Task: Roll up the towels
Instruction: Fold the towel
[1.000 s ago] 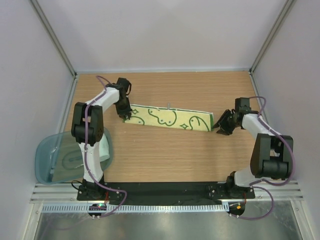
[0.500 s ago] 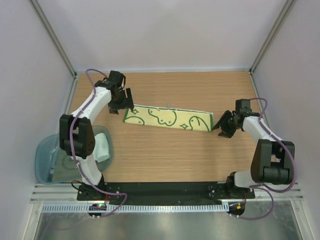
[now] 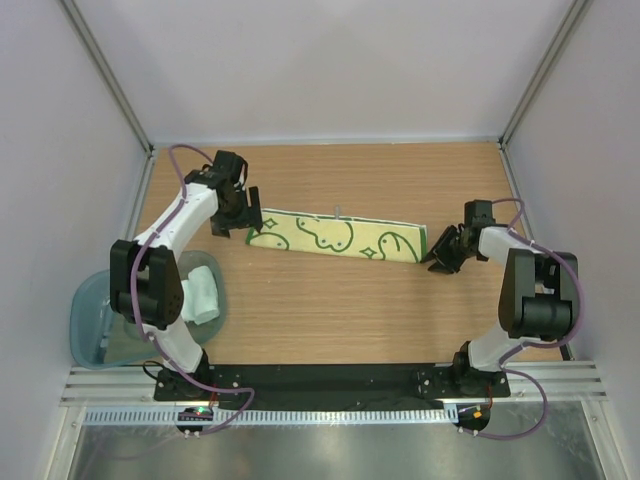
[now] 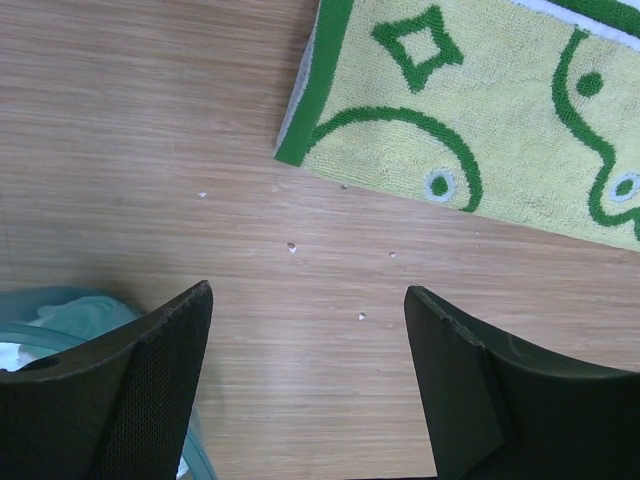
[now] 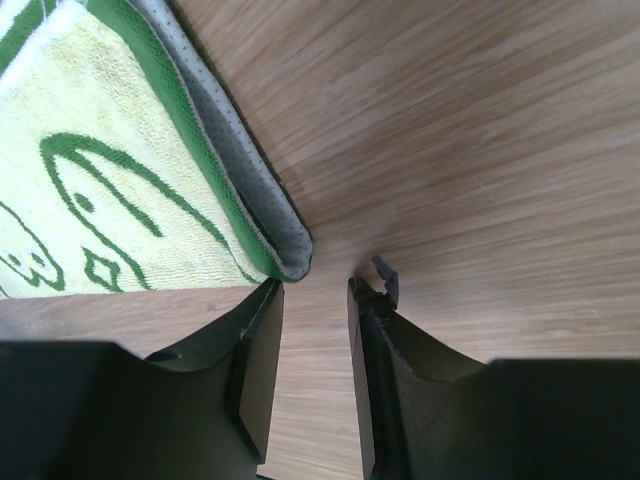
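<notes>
1. Top view: the green towel (image 3: 335, 235) lies flat on the table (image 3: 350, 320) as one long strip, running left to right across the middle and slanting slightly nearer at its right end.
2. Top view: the left claw (image 3: 238, 218) is just beside the strip's left end, and the right claw (image 3: 443, 255) is just beside its right end. I cannot see a grip on the cloth at either end from up here.
3. Top view: the bin (image 3: 90, 315) sits at the table's left edge by the left arm's base. The mint towel (image 3: 203, 295) lies bunched inside it on the side nearer the arm.
4. Left wrist: the left claw (image 4: 308, 300) has its jaws spread wide with only bare wood between them. The green towel (image 4: 500, 130) is ahead and to the right. Its corner is clear of both fingers.
5. Left wrist: a few pale crumbs (image 4: 291, 247) dot the wood between claw and cloth. At the lower left I see part of the bin (image 4: 25, 300) with some of the mint towel (image 4: 75, 315) in it.
6. Right wrist: the right claw (image 5: 312, 290) has its jaws a narrow gap apart, holding nothing. The green towel (image 5: 110, 170) lies ahead and to the left. Its folded corner comes just in front of the left finger. I cannot tell whether they touch.
</notes>
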